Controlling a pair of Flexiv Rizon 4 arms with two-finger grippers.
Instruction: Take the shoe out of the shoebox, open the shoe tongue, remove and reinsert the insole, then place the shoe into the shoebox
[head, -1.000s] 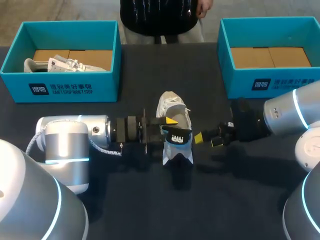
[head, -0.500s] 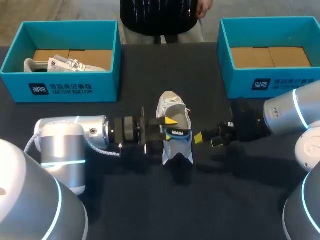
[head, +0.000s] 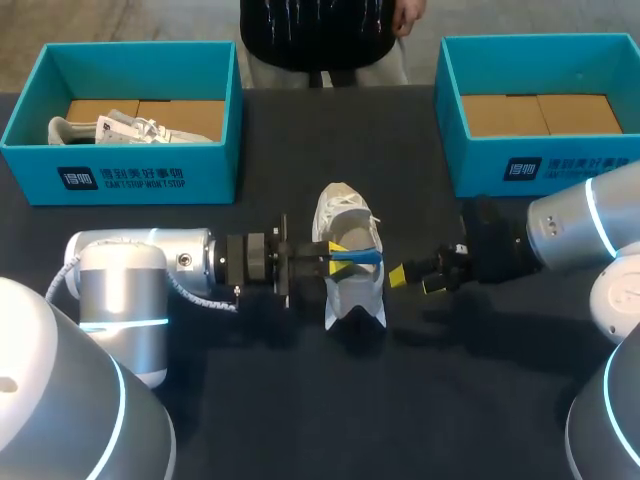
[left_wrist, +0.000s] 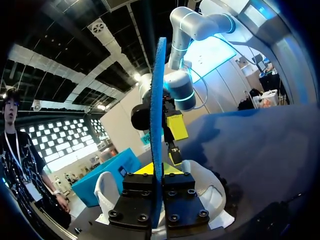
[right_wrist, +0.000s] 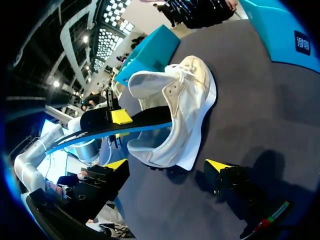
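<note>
A white shoe (head: 345, 222) stands on the dark table between my two grippers, its toe pointing away from me. My left gripper (head: 336, 257) is over the shoe's opening, shut on a blue insole (head: 362, 256) that sticks out edge-on across the shoe. In the left wrist view the insole (left_wrist: 159, 115) rises as a thin blue strip from between the shut fingers (left_wrist: 172, 169), with the shoe (left_wrist: 212, 192) below. My right gripper (head: 411, 279) stands open just right of the shoe's heel, touching nothing. The right wrist view shows the shoe (right_wrist: 187, 97) ahead of the open gripper (right_wrist: 167, 167), with the insole (right_wrist: 142, 127) crossing it.
A teal shoebox (head: 120, 175) at the back left holds a second white shoe (head: 110, 128). Another teal shoebox (head: 540, 165) at the back right shows only its cardboard floor. Bare dark table lies in front of the shoe.
My left gripper's fingers have closed together on the insole, which now shows edge-on as a thin blue line instead of a broad face. The right arm has not moved.
</note>
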